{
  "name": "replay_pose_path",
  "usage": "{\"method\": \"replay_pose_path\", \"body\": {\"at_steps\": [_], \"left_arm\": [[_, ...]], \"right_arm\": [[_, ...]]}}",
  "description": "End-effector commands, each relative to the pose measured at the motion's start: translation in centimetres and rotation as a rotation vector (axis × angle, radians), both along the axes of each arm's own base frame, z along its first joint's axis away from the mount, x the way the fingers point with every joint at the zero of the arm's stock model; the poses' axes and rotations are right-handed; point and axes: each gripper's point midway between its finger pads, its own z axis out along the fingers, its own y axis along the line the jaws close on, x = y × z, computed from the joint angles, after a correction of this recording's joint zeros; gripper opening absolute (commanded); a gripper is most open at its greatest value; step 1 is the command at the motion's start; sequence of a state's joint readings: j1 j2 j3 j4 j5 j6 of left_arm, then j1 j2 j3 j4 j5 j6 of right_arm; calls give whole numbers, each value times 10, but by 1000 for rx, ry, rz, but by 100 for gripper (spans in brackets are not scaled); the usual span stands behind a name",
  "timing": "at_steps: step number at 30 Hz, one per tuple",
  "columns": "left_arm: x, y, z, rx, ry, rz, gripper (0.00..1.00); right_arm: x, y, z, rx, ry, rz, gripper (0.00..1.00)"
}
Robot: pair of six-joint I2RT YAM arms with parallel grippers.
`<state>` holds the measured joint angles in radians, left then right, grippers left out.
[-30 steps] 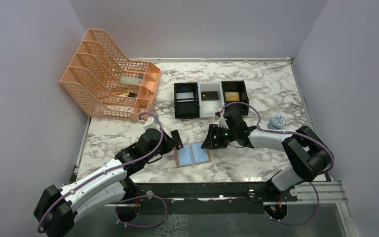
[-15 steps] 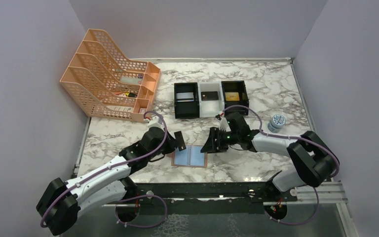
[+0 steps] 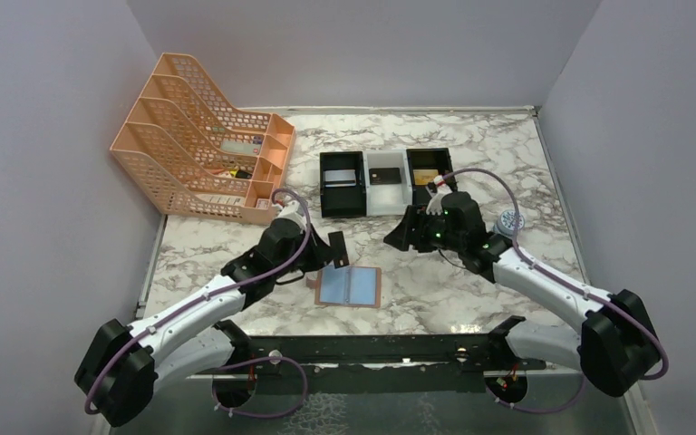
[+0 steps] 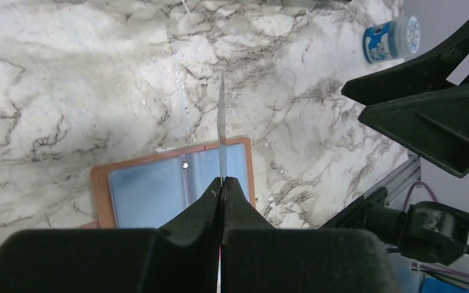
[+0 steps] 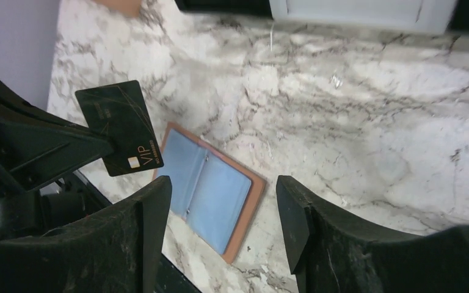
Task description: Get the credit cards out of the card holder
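The card holder (image 3: 360, 288) lies spread open on the marble, tan outside and pale blue inside; it also shows in the left wrist view (image 4: 149, 189) and the right wrist view (image 5: 223, 204). My left gripper (image 3: 329, 258) hovers just above its left half, shut on a dark grey credit card (image 3: 338, 249). That card is edge-on past the left gripper's tips (image 4: 221, 180) and shows its face, marked VIP, in the right wrist view (image 5: 119, 128). My right gripper (image 3: 399, 236) hangs open and empty above and right of the holder (image 5: 223, 186).
A big orange mesh file rack (image 3: 199, 154) fills the back left. Behind the holder stand a black tray (image 3: 326, 205), a white tray (image 3: 384, 207) and another black tray (image 3: 430, 152), each holding a card. A small blue-and-white jar (image 3: 510, 220) sits right of them.
My right gripper has lifted off the holder's right edge, pulled back to the right and opened wider. My left gripper has carried the dark card a little up and right. The holder lies open.
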<state>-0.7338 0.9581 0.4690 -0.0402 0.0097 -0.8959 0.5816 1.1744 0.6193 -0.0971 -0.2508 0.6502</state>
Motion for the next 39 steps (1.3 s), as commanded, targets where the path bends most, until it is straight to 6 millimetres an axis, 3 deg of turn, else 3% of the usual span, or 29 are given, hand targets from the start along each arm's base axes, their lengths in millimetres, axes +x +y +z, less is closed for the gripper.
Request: {"method": "replay_pose_path", "body": {"at_steps": [1, 4, 10, 17, 23, 31, 39], "left_arm": [[8, -11, 35, -172, -72, -146, 0], [3, -16, 55, -295, -120, -257, 0], [-18, -29, 84, -414, -205, -435, 0], [-32, -35, 120, -493, -296, -545, 0], [-34, -37, 124, -513, -302, -563, 0], [-33, -41, 133, -549, -309, -575, 0], [-35, -49, 128, -562, -283, -588, 0]], "right_arm": [[15, -9, 26, 49, -138, -10, 66], [3, 3, 43, 162, -159, 133, 67], [-43, 33, 82, 411, -185, 465, 66], [-64, 41, 93, 537, -145, 605, 60], [-78, 43, 116, 610, -179, 730, 54], [-74, 49, 114, 623, -131, 752, 47], [-76, 59, 125, 676, -143, 776, 40]]}}
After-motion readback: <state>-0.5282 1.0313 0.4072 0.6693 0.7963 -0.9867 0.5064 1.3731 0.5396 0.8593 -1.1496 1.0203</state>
